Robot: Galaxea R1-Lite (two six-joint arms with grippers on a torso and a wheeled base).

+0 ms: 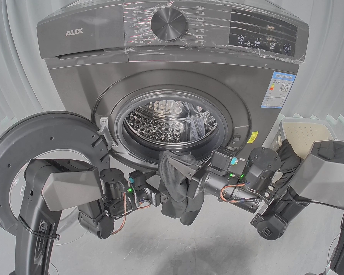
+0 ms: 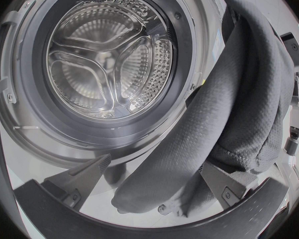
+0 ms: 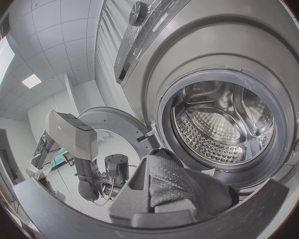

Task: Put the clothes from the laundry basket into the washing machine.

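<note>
Right claw (image 1: pixel 184 169) clamped on the dark garment (image 1: pixel 176 199), which hangs straight down from it. Drum mouth (image 1: pixel 172 121) just ahead and above. Left claw (image 1: pixel 162 198) spread wide beside the cloth, gripping nothing.

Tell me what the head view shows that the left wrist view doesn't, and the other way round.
Head view only: the laundry basket on the right with dark clothes over its rim, the control dial, the open door. Left wrist view only: the grey garment lying across one side, and the drum's whole back wall. Both: the drum's holed side wall and that garment hanging just outside the opening.
</note>
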